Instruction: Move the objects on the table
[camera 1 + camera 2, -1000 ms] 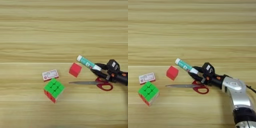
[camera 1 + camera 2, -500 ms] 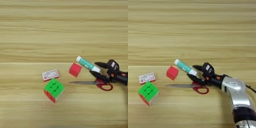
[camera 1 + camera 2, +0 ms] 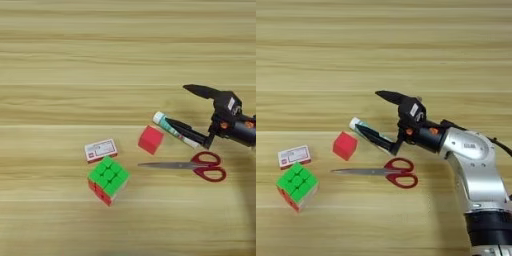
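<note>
The claw is spread wide, one finger raised toward the far edge of the surface, the other in the air above the glue stick; nothing is held. For a sound grasp, the claw would be lowered so the stick is pinched across its width, near mid-length; slipping is judged likely otherwise. The stick lies right of centre; its long axis runs diagonally, cap toward the far-left corner. The red cube sits just beside; the scissors lie nearer the front edge.
</note>
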`<state>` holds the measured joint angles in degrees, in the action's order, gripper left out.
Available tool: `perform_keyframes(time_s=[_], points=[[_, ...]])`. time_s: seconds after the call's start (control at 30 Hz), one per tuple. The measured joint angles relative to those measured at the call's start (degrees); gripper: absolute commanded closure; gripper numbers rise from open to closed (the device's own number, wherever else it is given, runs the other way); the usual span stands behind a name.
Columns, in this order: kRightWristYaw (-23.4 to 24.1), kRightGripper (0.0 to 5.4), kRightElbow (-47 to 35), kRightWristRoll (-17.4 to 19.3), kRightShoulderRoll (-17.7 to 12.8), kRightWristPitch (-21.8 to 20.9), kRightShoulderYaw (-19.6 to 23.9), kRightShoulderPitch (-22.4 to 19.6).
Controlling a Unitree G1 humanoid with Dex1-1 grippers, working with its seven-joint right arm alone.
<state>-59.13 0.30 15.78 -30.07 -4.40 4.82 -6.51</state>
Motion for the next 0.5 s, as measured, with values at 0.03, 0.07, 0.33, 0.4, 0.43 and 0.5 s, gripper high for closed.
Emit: perform_keyframes(time_s=[0.03,0.07,0.33,0.4,0.43,0.5], points=[[-0.02,0.05,-3.03,0.32,0.04,0.61,-0.69,0.61],[0.01,0.05,-5.45,0.44,0.10,1.59,-1.20,1.16],[-0.57,0.05,-14.59,0.08,1.39,6.37,-9.93,3.86],[-1.45,0.05,-14.61,-0.76,1.46,6.45,-12.28,3.83],[-1.85,0.05,-14.57,-0.96,1.42,6.51,-13.10,3.76],[-3.18,0.05,-14.53,-1.14,1.50,7.30,-15.65,3.30]])
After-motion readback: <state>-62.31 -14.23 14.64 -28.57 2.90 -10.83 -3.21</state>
